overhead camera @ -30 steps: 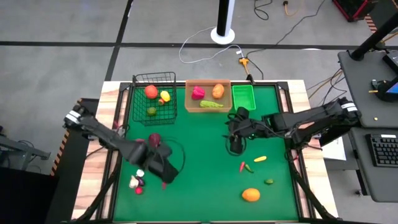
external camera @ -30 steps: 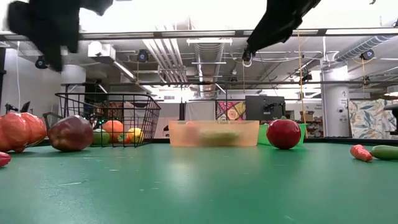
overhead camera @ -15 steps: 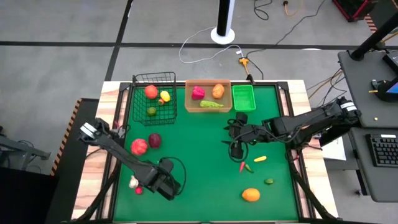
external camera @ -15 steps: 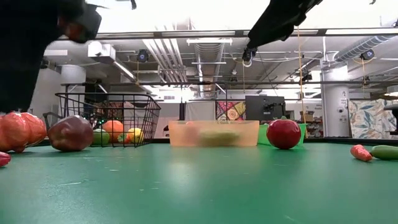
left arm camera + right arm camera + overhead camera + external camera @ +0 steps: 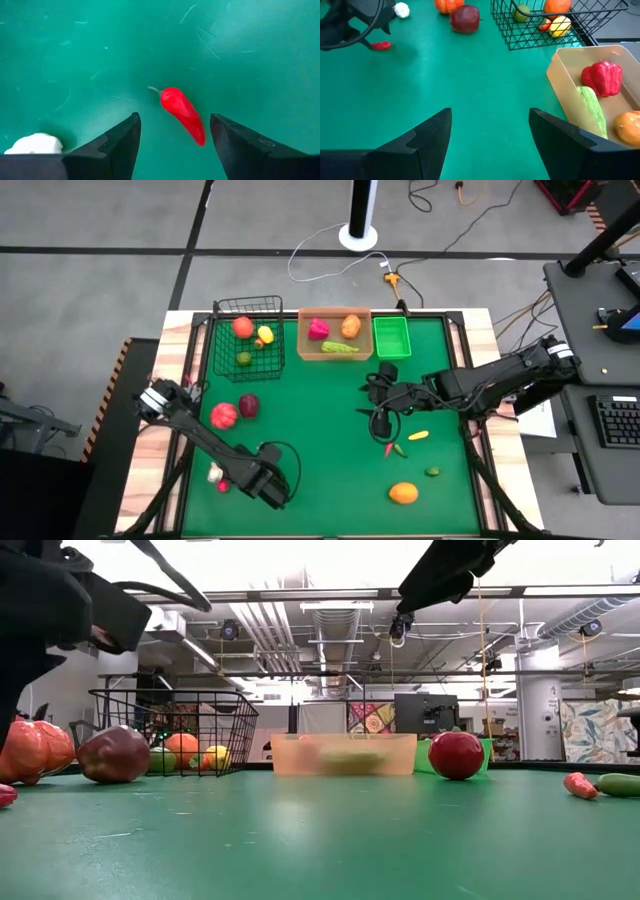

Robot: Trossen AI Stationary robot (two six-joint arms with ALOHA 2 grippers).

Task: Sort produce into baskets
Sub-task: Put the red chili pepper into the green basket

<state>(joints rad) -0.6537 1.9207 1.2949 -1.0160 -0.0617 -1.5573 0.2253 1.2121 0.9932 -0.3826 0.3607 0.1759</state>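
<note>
L gripper (image 5: 172,135) open above red chilli (image 5: 183,114) on green mat; R gripper (image 5: 490,130) open — mid-table, holding nothing.

Bright overhead light, soft shadows

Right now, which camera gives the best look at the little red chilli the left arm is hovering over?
The left wrist view: the red chilli lies large and clear between the open left gripper. The right wrist view shows it small and far off. From above that arm hides it; the low view doesn't show it.
</note>
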